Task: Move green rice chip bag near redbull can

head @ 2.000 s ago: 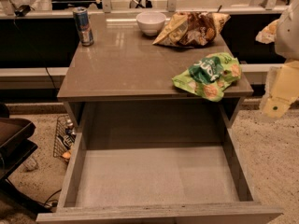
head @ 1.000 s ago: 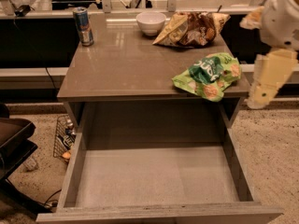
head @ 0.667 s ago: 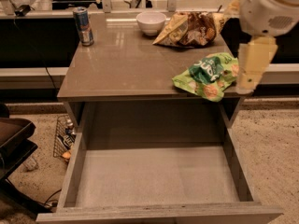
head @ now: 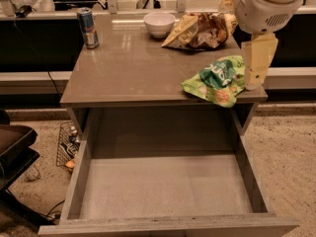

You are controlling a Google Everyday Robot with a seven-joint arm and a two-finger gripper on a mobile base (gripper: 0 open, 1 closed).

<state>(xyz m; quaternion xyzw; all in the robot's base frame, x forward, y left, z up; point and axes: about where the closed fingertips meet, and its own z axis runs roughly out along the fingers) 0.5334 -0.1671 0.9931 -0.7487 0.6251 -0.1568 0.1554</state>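
The green rice chip bag [head: 217, 80] lies on the front right corner of the grey table [head: 128, 68], partly over the edge. The redbull can [head: 88, 27] stands upright at the table's back left corner, far from the bag. My gripper [head: 255, 75] hangs from the white arm at the upper right, just at the bag's right edge and well above the tabletop. I cannot tell whether it touches the bag.
A white bowl [head: 159, 23] and a brown-and-yellow snack bag [head: 197, 31] sit at the back of the table. An open empty drawer [head: 163, 186] juts out below the front edge. A wire basket [head: 66, 144] and a dark chair [head: 15, 147] are on the floor at left.
My arm has swung in from the right, bringing the gripper from beside the table to the green bag's right edge. The bag, can and bowl have not moved.
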